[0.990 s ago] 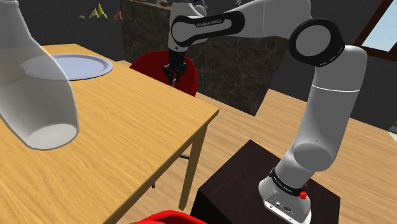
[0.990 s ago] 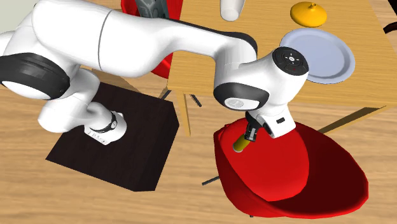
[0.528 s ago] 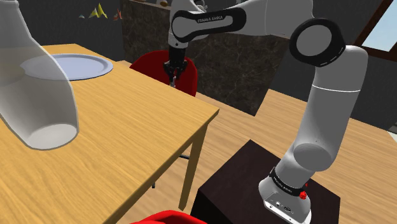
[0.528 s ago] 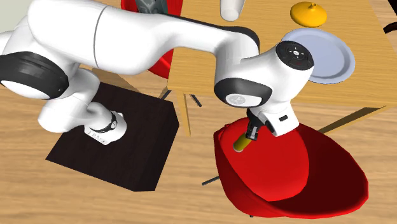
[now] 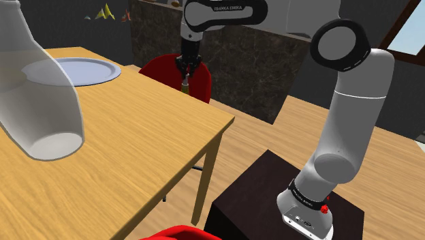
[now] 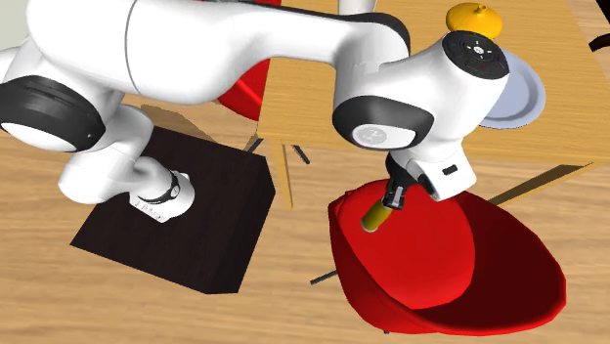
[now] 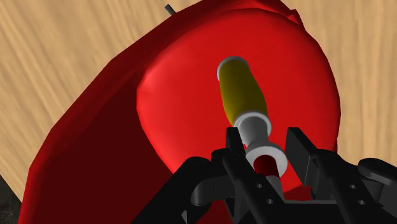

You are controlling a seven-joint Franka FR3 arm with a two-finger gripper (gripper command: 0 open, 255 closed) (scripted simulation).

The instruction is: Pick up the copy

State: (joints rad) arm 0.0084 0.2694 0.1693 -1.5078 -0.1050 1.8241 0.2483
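Observation:
The copy is a stick-shaped thing with an olive-yellow handle (image 7: 240,86) and a grey collar. It hangs from my gripper (image 7: 266,153), whose black fingers (image 7: 234,143) are shut on its grey end. In the second exterior view the copy (image 6: 374,217) points down at a slant below the gripper (image 6: 396,193), a little above the seat of a red chair (image 6: 440,264). In the shoulder view the gripper (image 5: 186,72) hangs beyond the table's far edge in front of the red chair (image 5: 203,80), with the copy's tip (image 5: 186,85) below it.
A wooden table (image 5: 136,136) stands beside the chair. It carries a pale plate (image 5: 85,69), a large white vessel (image 5: 37,88) close to the shoulder camera, and an orange lump (image 6: 473,17). The dark stand (image 6: 186,235) sits on the wooden floor.
The gripper was already closed on the copy and still holds it above the red chair's seat. The arm's wrist has moved up and toward the table.

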